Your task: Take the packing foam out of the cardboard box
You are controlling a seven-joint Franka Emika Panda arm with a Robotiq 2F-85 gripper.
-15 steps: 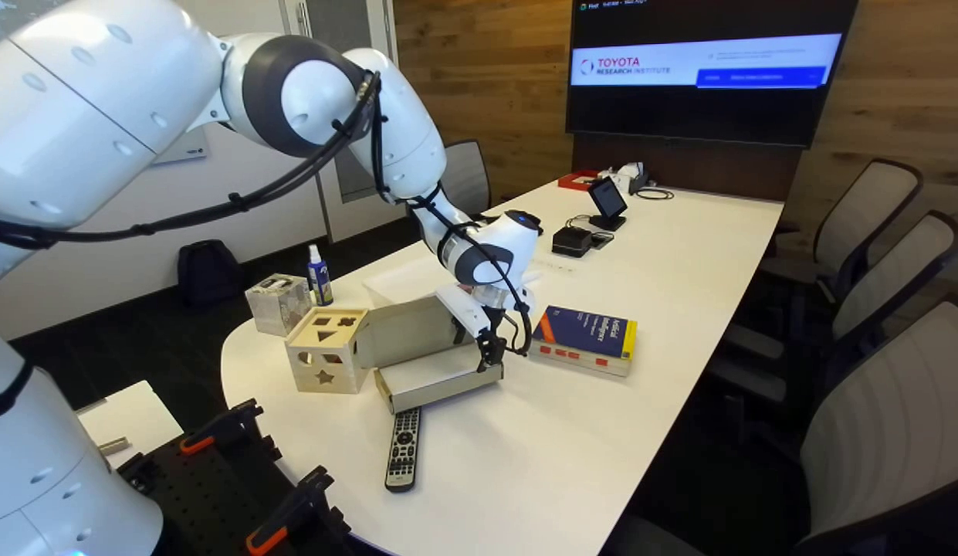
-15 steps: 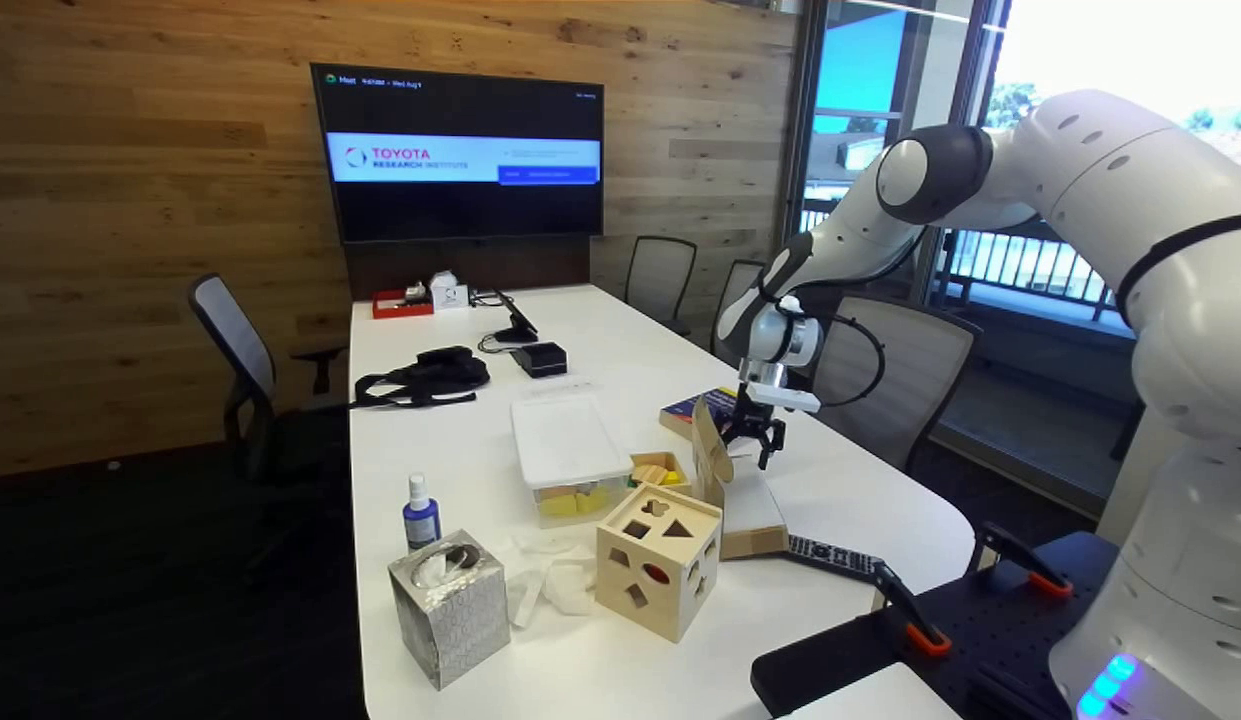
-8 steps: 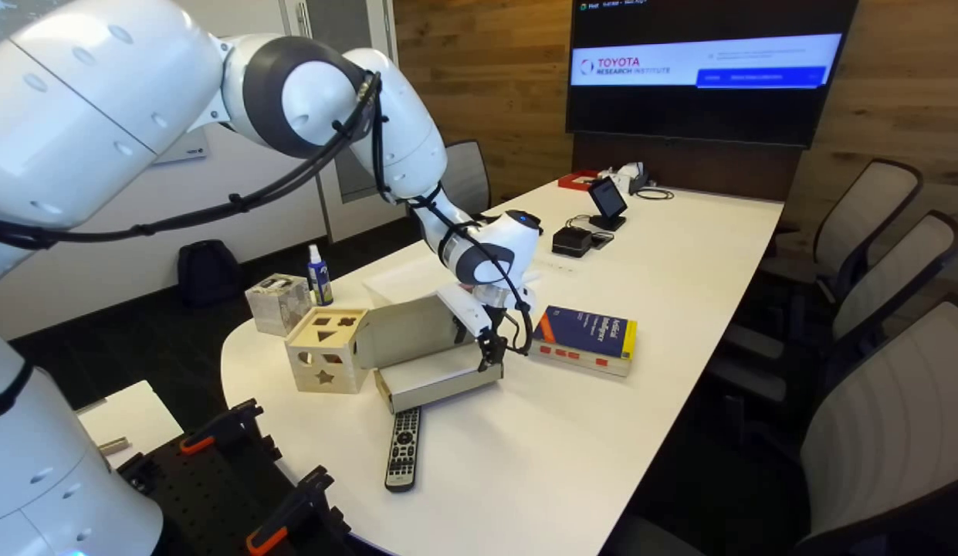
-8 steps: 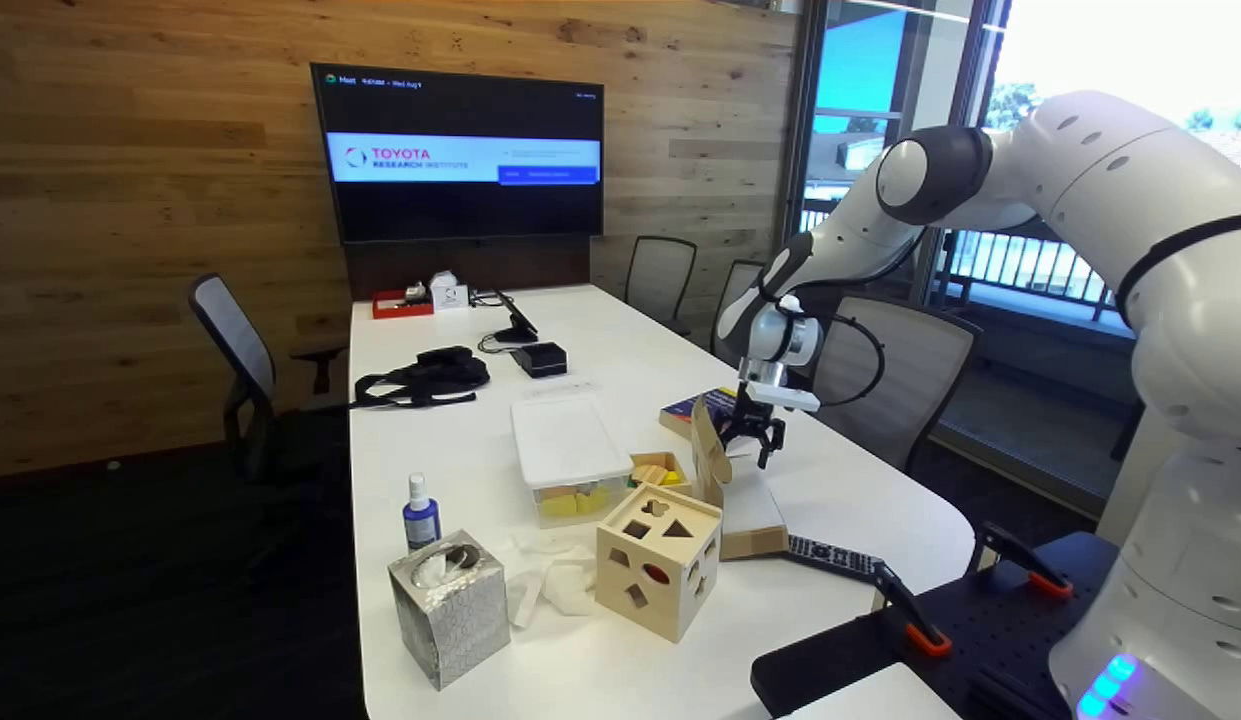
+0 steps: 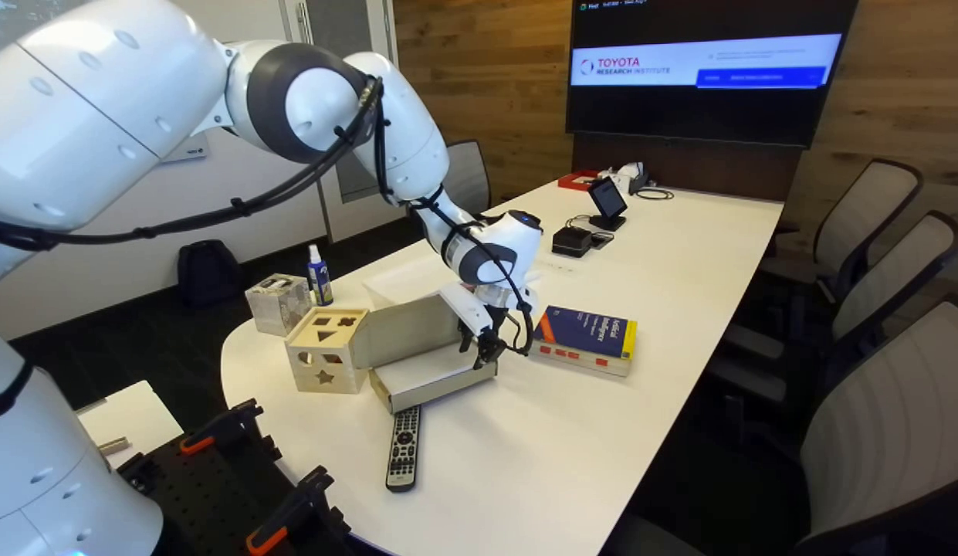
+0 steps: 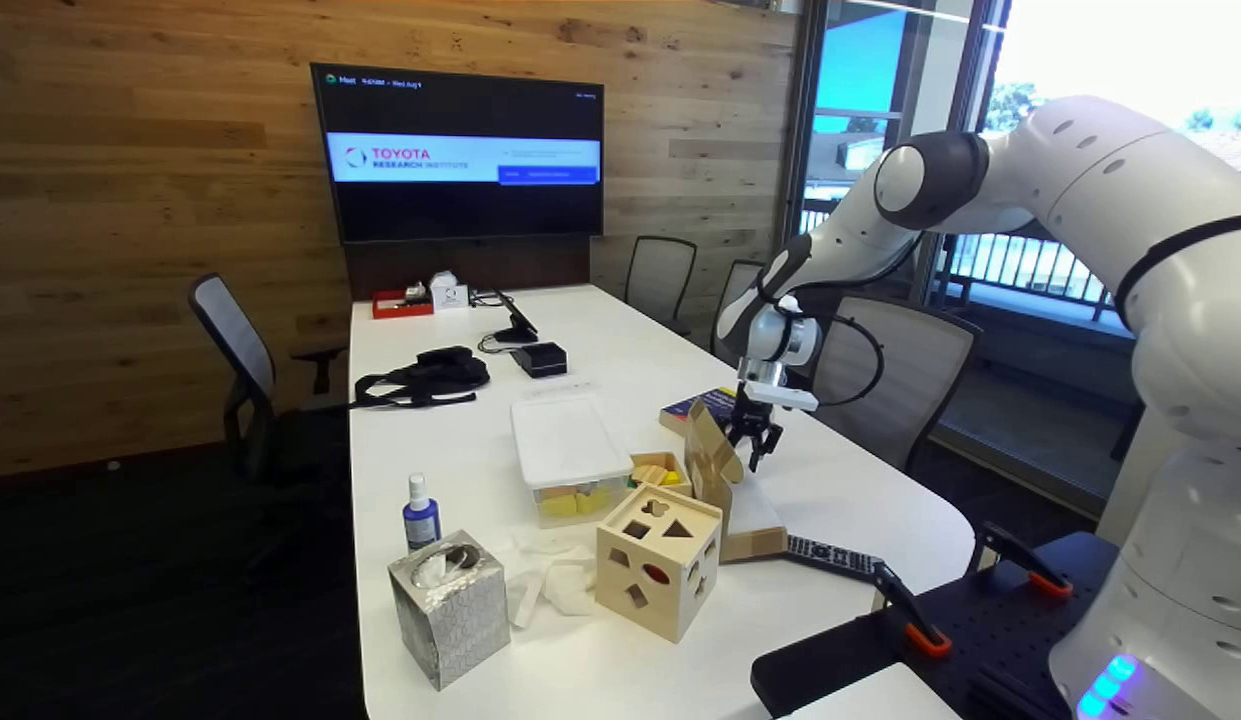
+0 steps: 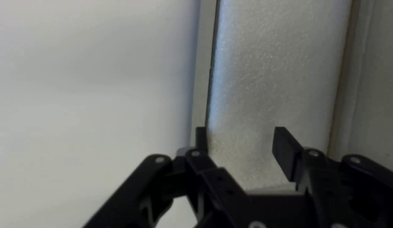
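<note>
Pointing down, tool (image 7: 240,136) (fingers apart) over foam (image 7: 272,79)

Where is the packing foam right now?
The packing foam lies inside the open cardboard box, right of centre in the wrist view, with the fingers showing apart at its lower end.

A long white worktop (image 5: 525,463) carries a wooden cube with cut-out shapes (image 6: 640,571), a silver tissue box (image 6: 452,612) beside a blue spray bottle (image 6: 421,518), a black remote control (image 5: 403,451) and a thick book (image 5: 585,337), with chairs (image 5: 889,432) alongside and a wall-mounted screen (image 5: 709,77) beyond.
</note>
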